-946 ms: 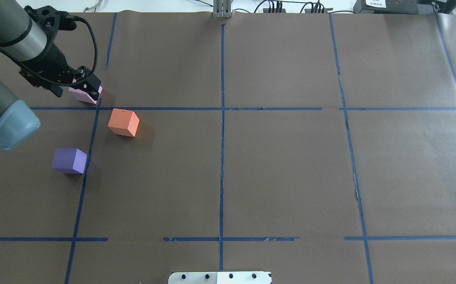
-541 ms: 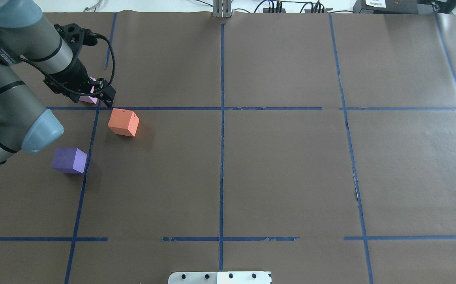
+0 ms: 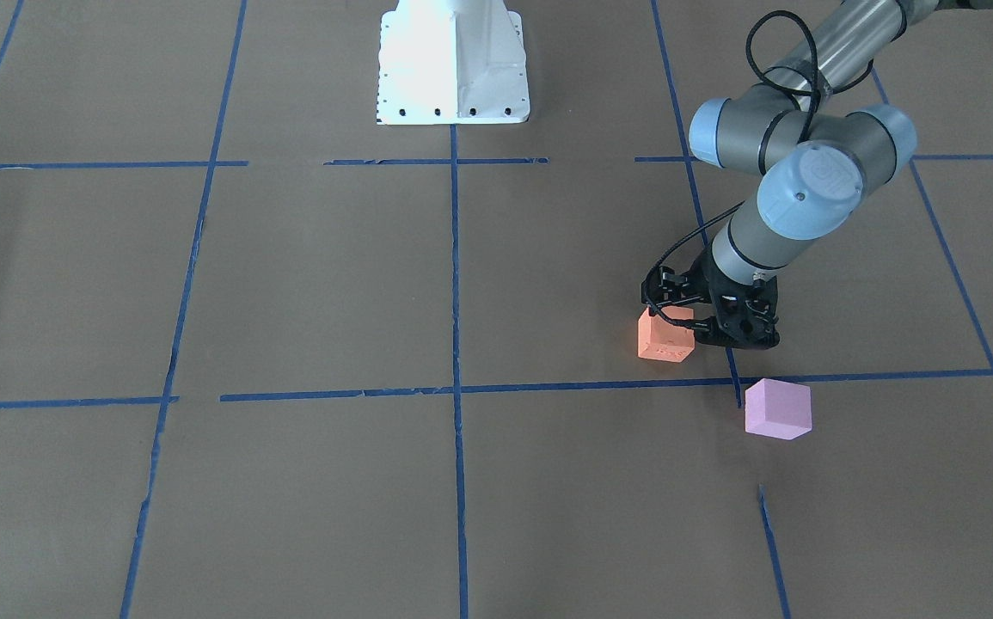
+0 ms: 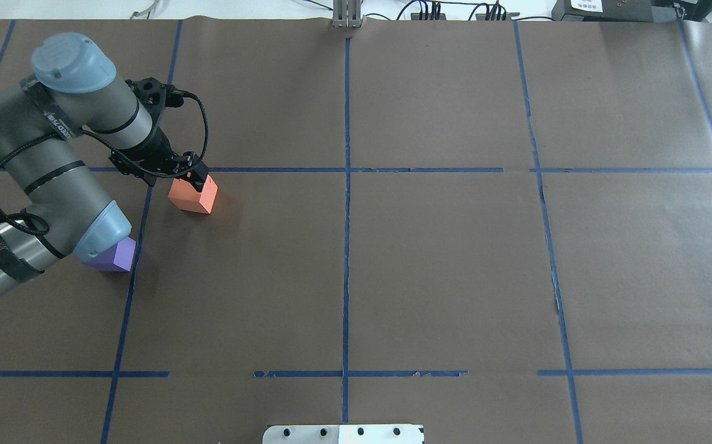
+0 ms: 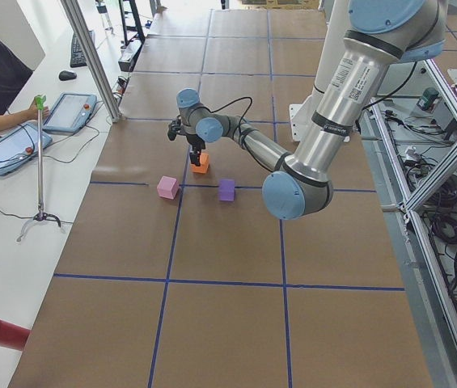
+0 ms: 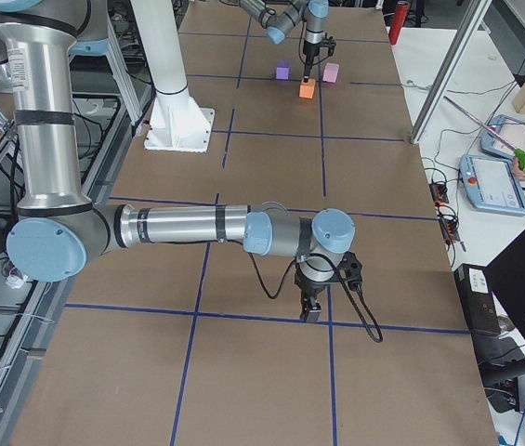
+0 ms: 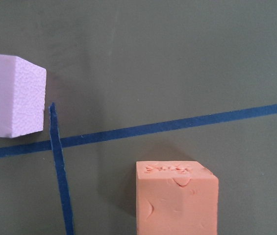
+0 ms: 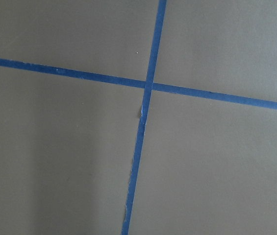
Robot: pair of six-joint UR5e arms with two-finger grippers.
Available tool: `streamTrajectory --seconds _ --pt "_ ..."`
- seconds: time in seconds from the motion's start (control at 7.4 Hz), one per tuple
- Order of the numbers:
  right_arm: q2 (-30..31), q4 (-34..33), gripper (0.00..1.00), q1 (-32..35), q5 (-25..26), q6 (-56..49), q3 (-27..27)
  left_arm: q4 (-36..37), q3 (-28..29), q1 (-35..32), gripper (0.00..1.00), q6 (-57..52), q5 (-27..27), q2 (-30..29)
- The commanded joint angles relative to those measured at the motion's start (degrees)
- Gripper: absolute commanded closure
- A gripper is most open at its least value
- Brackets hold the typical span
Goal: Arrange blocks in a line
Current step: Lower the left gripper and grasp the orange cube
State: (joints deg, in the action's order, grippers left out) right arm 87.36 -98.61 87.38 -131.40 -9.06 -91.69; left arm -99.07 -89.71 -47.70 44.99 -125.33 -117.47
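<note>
The orange block (image 4: 198, 196) sits on the brown table just inside a tape crossing; it also shows in the front view (image 3: 664, 340) and the left wrist view (image 7: 176, 198). My left gripper (image 4: 175, 177) hangs over its far-left edge (image 3: 730, 337), and looks open and empty. The pink-lilac block (image 3: 777, 409) lies apart on the far side of the tape line, (image 7: 11, 95); the arm hides it in the overhead view. The violet-blue block (image 4: 116, 256) is half hidden under my left elbow. My right gripper (image 6: 310, 314) hangs low over bare table; I cannot tell whether it is open or shut.
Blue tape lines (image 4: 346, 185) divide the brown table cover into squares. The white robot base plate (image 3: 453, 60) is at the robot's edge. An operator's tablets (image 5: 68, 111) lie on a side desk beyond the table.
My left gripper has left the pink-lilac block and swung right and toward the robot, to the orange block. The pink-lilac block stays where it was. The other blocks have not moved.
</note>
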Motion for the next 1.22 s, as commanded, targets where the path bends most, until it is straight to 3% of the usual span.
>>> streamTrajectory --seconds 0.0,1.08 --pt "0.0 0.0 0.0 0.0 0.0 0.0 -0.1 -1.5 1.9 0.2 0.0 0.2 0.1 -0.6" --pt "0.0 0.0 0.0 0.0 0.0 0.0 0.0 -5.6 6.3 1.6 0.0 2.9 2.8 -2.2"
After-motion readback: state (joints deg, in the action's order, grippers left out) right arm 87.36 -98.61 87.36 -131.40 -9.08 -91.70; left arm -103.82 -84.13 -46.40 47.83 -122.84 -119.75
